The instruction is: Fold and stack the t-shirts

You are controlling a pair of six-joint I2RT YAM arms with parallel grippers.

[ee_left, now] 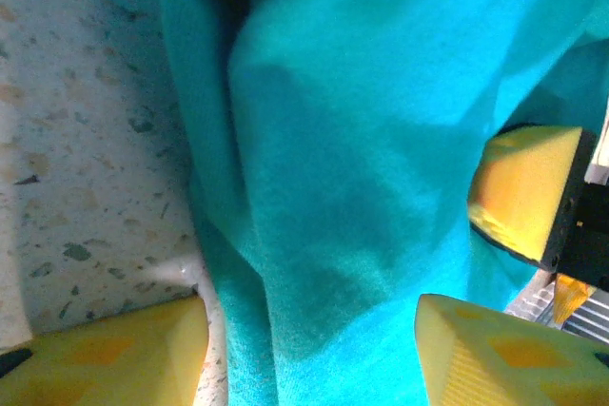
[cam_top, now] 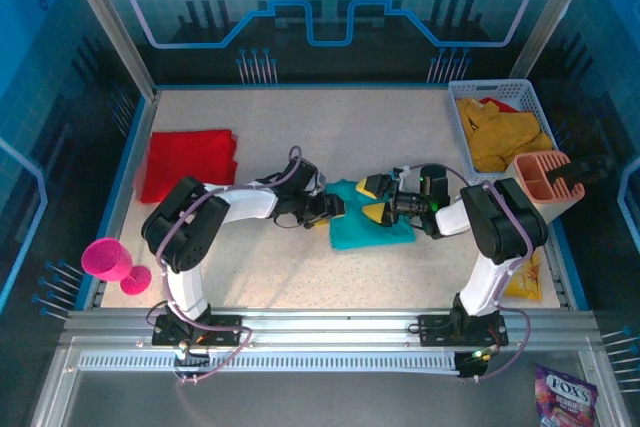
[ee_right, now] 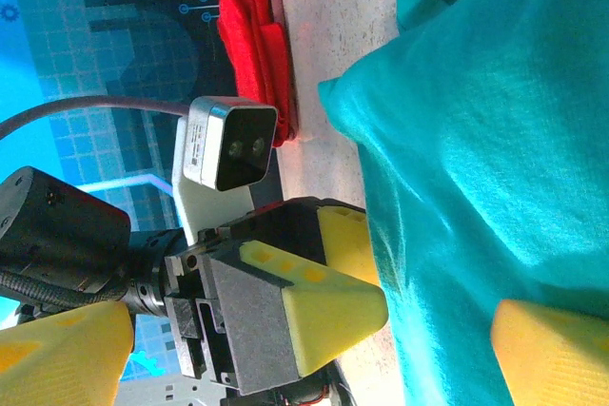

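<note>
Your red (cam_top: pixel 188 162) lies folded far left; teal (cam_top: pixel 372 229) is mid-fold, right gripper (cam_top: pixel 375 199) wide, left gripper (cam_top: pixel 335 209) half-apart, grip unclear; yellows (cam_top: pixel 500 132) wait.

The top external camera sits high above and behind the arm bases, tilted down and forward, taking in the whole table (cam_top: pixel 300 137) from afar. The left wrist camera hangs very close over the teal t-shirt (ee_left: pixel 381 187), looking down past its own fingers (ee_left: pixel 105 358) at cloth and speckled tabletop; the yellow pad at its right edge is probably a finger of the right gripper (cam_top: pixel 372 199). The right wrist camera, low and rolled sideways, faces across the same shirt towards the left gripper (ee_right: pixel 366 273), with the red t-shirt (ee_right: pixel 252 35) beyond. All three views share the teal cloth at mid-table
</note>
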